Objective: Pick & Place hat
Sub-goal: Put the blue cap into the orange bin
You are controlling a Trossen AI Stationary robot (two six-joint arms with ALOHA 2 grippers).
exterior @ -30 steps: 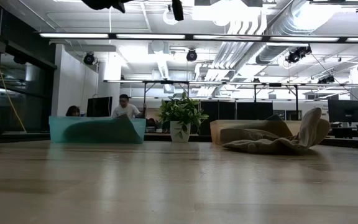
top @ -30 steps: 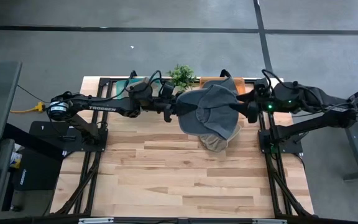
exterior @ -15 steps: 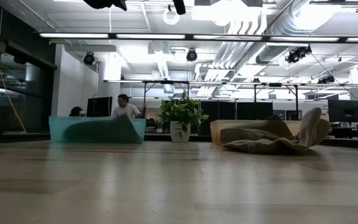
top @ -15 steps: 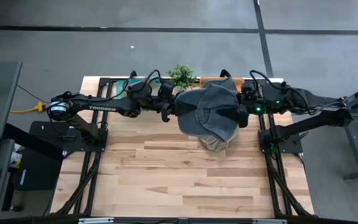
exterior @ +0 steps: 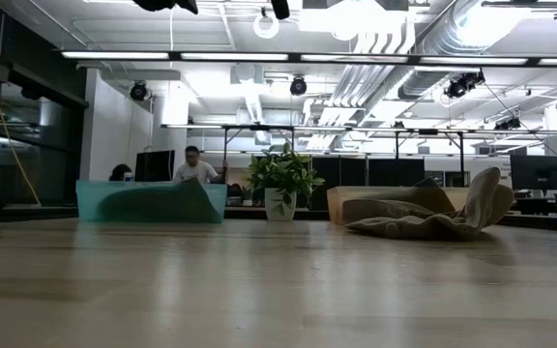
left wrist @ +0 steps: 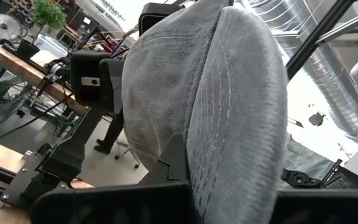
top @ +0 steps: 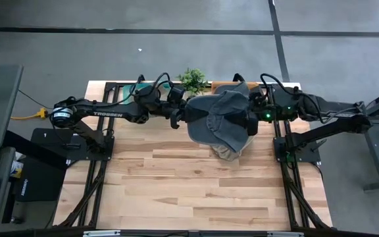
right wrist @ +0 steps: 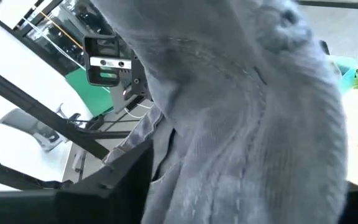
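**Grey hat held aloft between two arms**

The left arm reaches level from the table's left side, its left gripper [top: 184,116] clamped on the grey hat [top: 219,117], which hangs in the air over the table's [top: 176,184] far half. From the other side the right arm stretches in, and the right gripper [top: 249,123] has its fingers spread around the hat's opposite edge. A tan hat [exterior: 428,220] lies on the table beneath. The near half of the table lies open.
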